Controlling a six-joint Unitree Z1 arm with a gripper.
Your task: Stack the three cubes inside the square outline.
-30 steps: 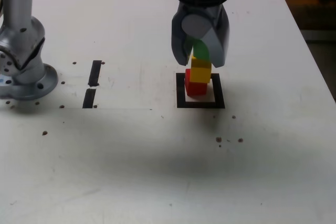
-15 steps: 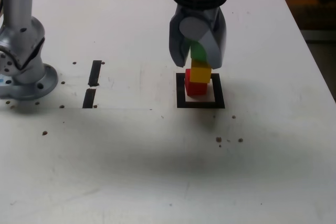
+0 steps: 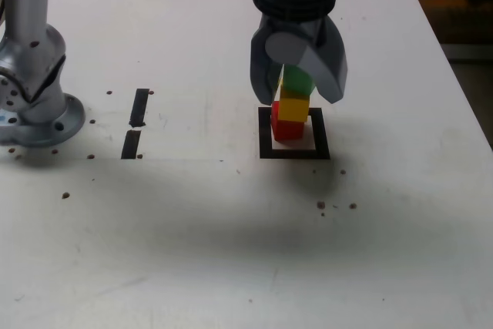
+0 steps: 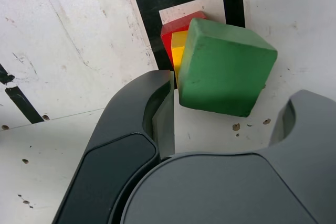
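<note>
- Your pincer (image 3: 299,96) hangs over the tower with its jaws spread apart, one on each side of the green cube (image 3: 296,81), and grips nothing.
- The green cube sits on top of the yellow cube (image 3: 293,109), which sits on the red cube (image 3: 287,129); the stack stands inside the square outline (image 3: 293,151) on the white table (image 3: 231,229).
- The tower sits toward the exterior view's left side of the outline, close to the tape there.
- In the wrist view the green cube (image 4: 226,67) looks turned somewhat against the yellow (image 4: 178,56) and red (image 4: 176,27) cubes below it, so the stack is likely not square.
- One jaw stands just beside the green cube's face; whether it touches is unclear.
- The step in hand appears to be the release and retreat: lift straight up, with no sideways drift, so that neither jaw brushes the top cube.
- Keep the jaws wide until they clear the tower.
</note>
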